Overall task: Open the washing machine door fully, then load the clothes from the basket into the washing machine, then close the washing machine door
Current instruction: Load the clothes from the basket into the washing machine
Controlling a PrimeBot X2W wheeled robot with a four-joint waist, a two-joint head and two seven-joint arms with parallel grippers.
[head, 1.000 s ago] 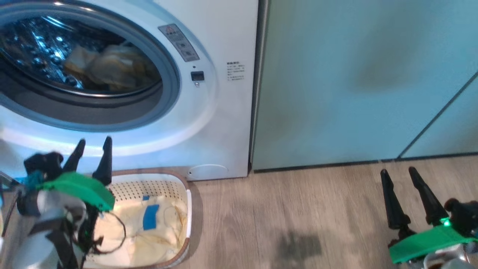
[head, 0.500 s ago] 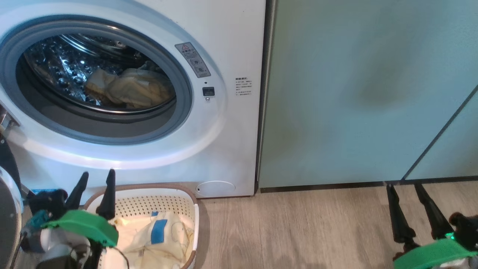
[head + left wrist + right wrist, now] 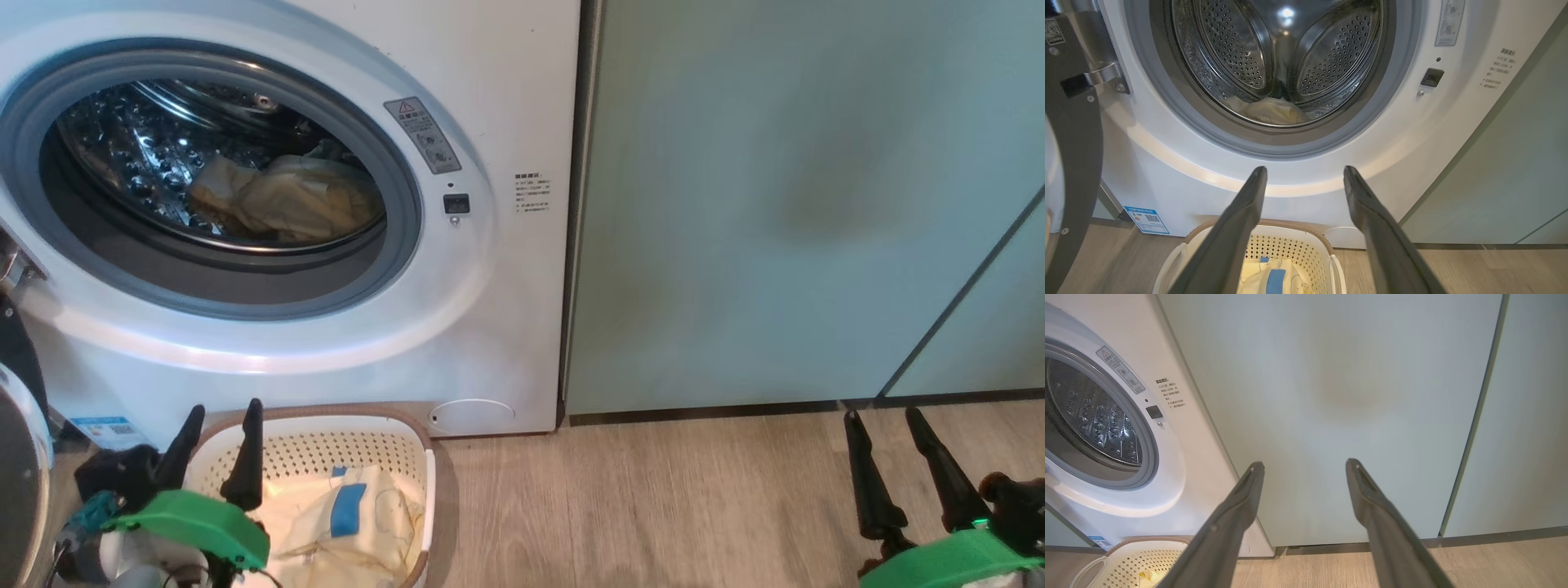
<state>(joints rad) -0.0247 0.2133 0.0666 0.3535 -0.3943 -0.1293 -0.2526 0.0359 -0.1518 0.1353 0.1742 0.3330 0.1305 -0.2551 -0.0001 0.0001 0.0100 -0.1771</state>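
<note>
Head view: one washing machine [image 3: 506,327] is seen from 9 to 12 o'clock. Its round mouth is faced toward the robot and is ringed by a grey gasket [image 3: 404,237]. One washing machine door [image 3: 1073,163] is swung wide on its metal hinge [image 3: 1102,75]. It is found at 9 o'clock of the mouth with its black rim turned nearly edge-on, so the mouth is left uncovered.

The clothes [image 3: 286,204] are counted as two pale yellow heaps. One heap is lodged low in the perforated steel drum [image 3: 1237,53]. The other, marked by a blue patch, is held in the one basket [image 3: 326,445]. How many garments are in each heap cannot be told.

The basket is set on the wooden floor [image 3: 653,506] at 6 o'clock of the mouth, just beside the machine's foot, with one perforated wall turned to the machine. Its near end is cut off by the picture's edge, so its long axis cannot be told.

Two grippers are counted, each with two dark fingers. The left gripper [image 3: 225,406] is seen at 7 o'clock, over the basket's left rim, with its fingers pointed to 12 o'clock. Its jaws are spread wide and nothing is held. The right gripper [image 3: 882,413] is seen at 5 o'clock, pointed toward 12 o'clock and leaning slightly to 11. Its jaws are likewise spread wide and empty. It is kept well apart from the basket, before two pale green cabinet doors [image 3: 735,204] at 3 o'clock of the machine.
</note>
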